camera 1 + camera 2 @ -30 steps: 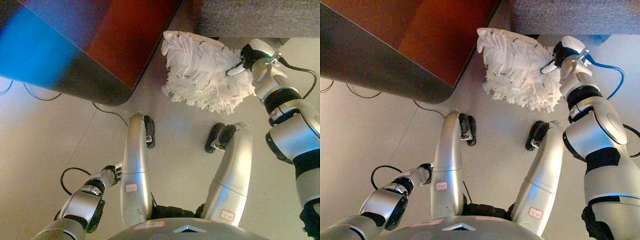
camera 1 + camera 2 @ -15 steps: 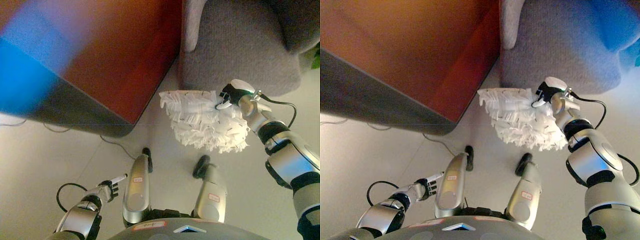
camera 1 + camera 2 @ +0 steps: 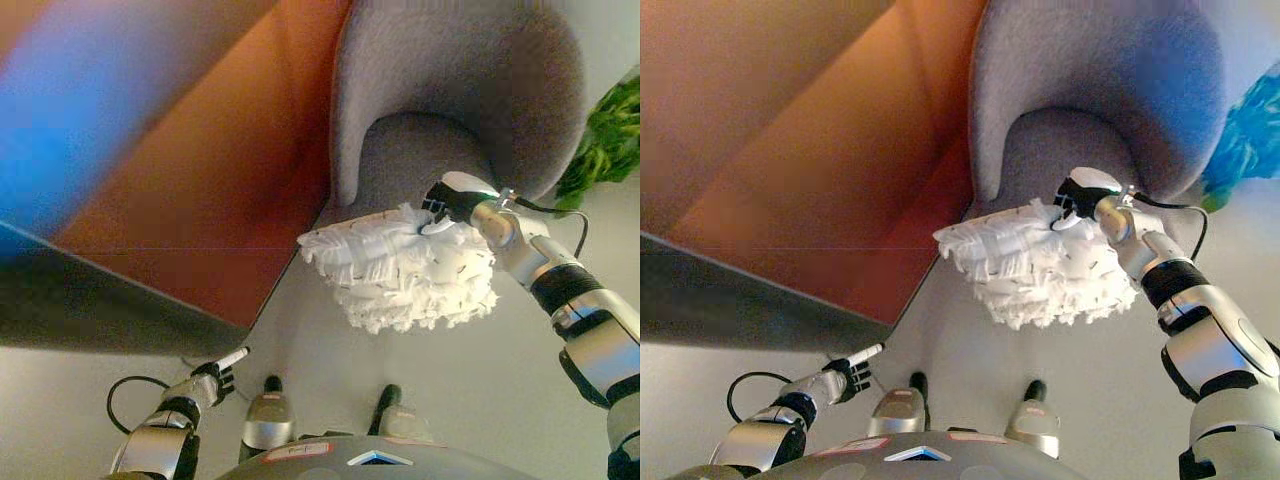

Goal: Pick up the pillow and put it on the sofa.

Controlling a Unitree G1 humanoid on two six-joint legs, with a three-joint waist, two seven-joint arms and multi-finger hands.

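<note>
The pillow [image 3: 400, 270] is white and shaggy, with small dark flecks. My right hand [image 3: 447, 203] is shut on its top edge and holds it up off the floor, in front of the grey sofa [image 3: 450, 90]. The sofa is a rounded armchair with a curved back, and its seat [image 3: 425, 150] lies just behind the pillow. The pillow hangs below my hand and tilts down to the left. My left hand [image 3: 217, 375] hangs low at the lower left, away from the pillow, with its fingers relaxed.
A reddish-brown table [image 3: 200, 180] with a dark edge [image 3: 110, 325] fills the left side, close beside the sofa's left arm. A green plant [image 3: 608, 140] stands at the right edge. Pale floor [image 3: 480, 380] lies below the pillow.
The camera has tilted up, so more of the sofa shows. My right hand has lifted the pillow from near the floor up toward the sofa seat. My left hand has risen too.
</note>
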